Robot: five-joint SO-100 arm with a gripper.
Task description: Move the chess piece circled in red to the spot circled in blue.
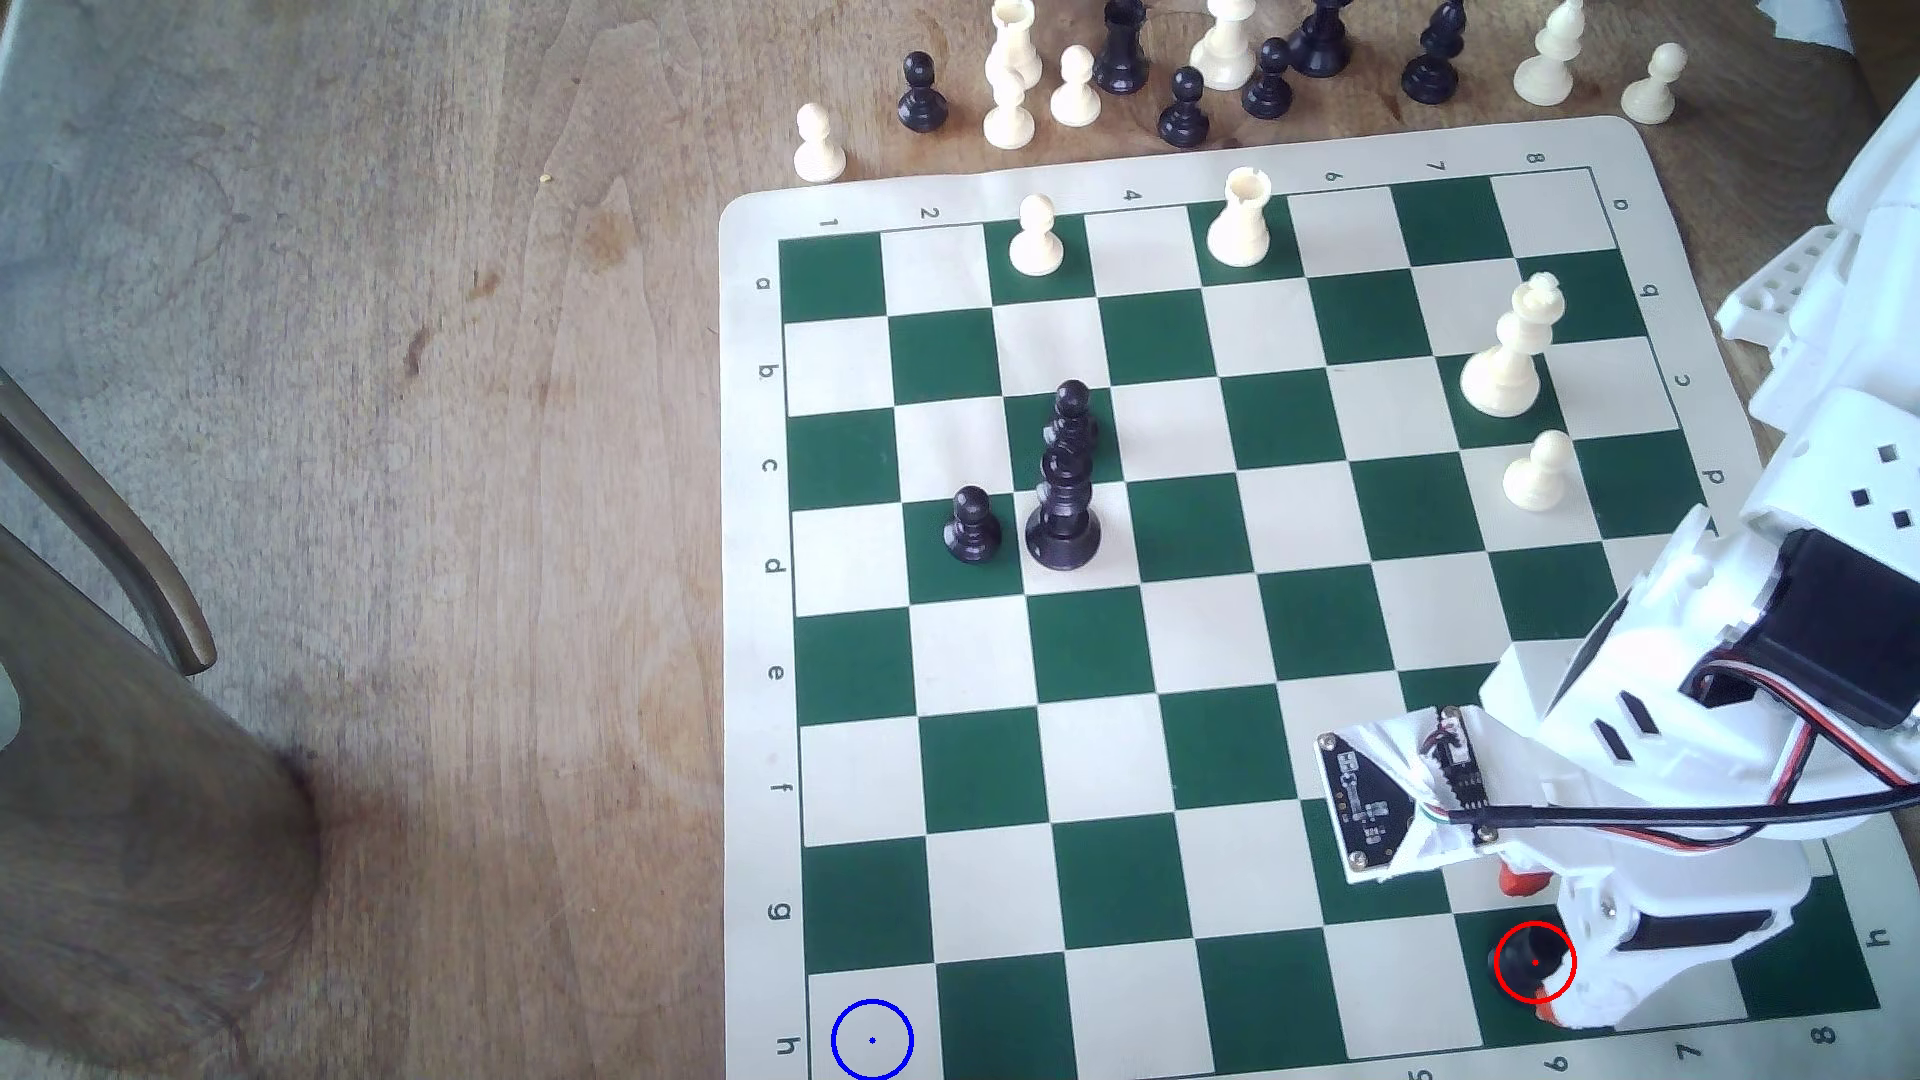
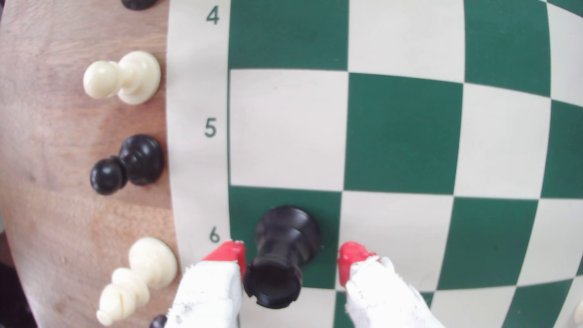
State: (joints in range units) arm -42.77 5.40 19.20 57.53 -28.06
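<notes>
A: Glossy black chess piece, notched flat top, upright on green edge square by "6".
B: Red-tipped white gripper spread, straddling it; one tip just beside, other apart.
A: Blue-ringed cream spot well apart, same row.

Glossy black chess piece, stout, notched flat top, round base, standing upright on red-ringed green square by board's edge, row h, file 6. Spot, cream corner square, sitting blue-ringed with centre dot, well apart along same row.
</notes>
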